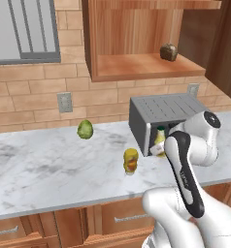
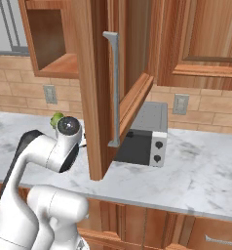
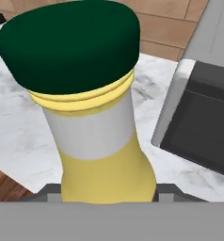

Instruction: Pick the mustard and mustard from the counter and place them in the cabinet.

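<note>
Green-capped mustard [image 3: 92, 117] looms over marbled counter [image 1: 49, 169] beside grey appliance [image 1: 161, 116].

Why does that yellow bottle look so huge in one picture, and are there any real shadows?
Hand view: the slim mustard bottle sits very close to the lens, so it looms. Left base view: the same bottle looks small beside the grey appliance; the stubby mustard bottle casts only a faint soft shadow on the counter.

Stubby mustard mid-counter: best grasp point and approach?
Grip the stubby mustard bottle across its body, just under the narrower top. It stands upright on open counter, apart from the toaster oven and the green ball, so coming from the counter's front edge looks easiest.
</note>
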### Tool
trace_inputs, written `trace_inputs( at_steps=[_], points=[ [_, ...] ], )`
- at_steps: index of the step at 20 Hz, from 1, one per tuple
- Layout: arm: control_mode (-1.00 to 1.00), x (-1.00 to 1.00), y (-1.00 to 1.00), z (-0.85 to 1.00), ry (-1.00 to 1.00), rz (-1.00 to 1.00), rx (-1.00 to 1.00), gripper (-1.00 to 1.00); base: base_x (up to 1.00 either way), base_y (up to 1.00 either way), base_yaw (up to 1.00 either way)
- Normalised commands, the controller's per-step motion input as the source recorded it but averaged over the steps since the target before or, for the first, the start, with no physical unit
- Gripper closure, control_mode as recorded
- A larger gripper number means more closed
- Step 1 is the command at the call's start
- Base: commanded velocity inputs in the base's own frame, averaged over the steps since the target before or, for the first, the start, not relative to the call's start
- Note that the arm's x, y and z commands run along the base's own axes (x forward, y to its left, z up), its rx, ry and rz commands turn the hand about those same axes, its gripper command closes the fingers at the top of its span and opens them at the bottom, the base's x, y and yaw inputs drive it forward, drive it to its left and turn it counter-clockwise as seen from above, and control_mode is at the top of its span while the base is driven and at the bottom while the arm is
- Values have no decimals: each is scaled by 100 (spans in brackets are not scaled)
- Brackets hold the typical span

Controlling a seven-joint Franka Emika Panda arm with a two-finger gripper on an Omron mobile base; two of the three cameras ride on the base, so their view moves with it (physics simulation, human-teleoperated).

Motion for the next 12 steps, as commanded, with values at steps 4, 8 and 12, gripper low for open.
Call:
trace_inputs(
  at_steps=[4, 8, 12],
  points=[
    [-100, 0, 0, 70, 0, 0, 8, 100, 0, 0, 0],
    [-100, -5, 0, 62, 0, 0, 3, 100, 0, 0, 0],
    [-100, -2, 0, 53, 0, 0, 3, 100, 0, 0, 0]
  ],
)
